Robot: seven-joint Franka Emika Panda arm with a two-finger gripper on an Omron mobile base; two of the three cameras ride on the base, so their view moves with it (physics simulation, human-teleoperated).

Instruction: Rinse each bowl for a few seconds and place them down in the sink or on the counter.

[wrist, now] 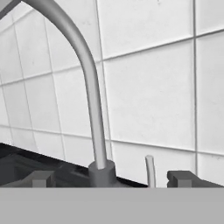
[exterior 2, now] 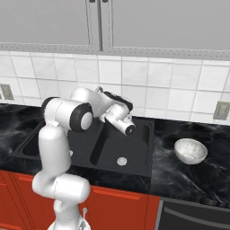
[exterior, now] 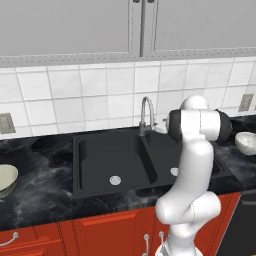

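Note:
The glossy white-grey bowl (exterior 2: 191, 150) (exterior: 247, 142) sits upright on the counter (exterior 2: 193, 182) right of the sink (exterior 2: 137, 148). At the far left of the counter (exterior: 45, 195), the greenish-cream bowl (exterior: 5, 180) is cut by the picture's edge. The black sink (exterior: 107, 155) holds no bowl in its visible parts. My gripper (wrist: 112, 180) is open and holds nothing; its fingertips (wrist: 41, 178) stand wide apart. It is raised over the back of the sink, pointing at the steel faucet (wrist: 89, 87) (exterior: 146, 114) close ahead.
A thin faucet lever (wrist: 150, 170) stands right of the faucet base. White wall tiles (wrist: 148, 96) rise just behind it. Grey upper cabinets (exterior: 75, 25) hang overhead. Wall outlets (exterior 2: 220, 110) (exterior: 6, 123) sit above the counter. My arm hides part of the right basin.

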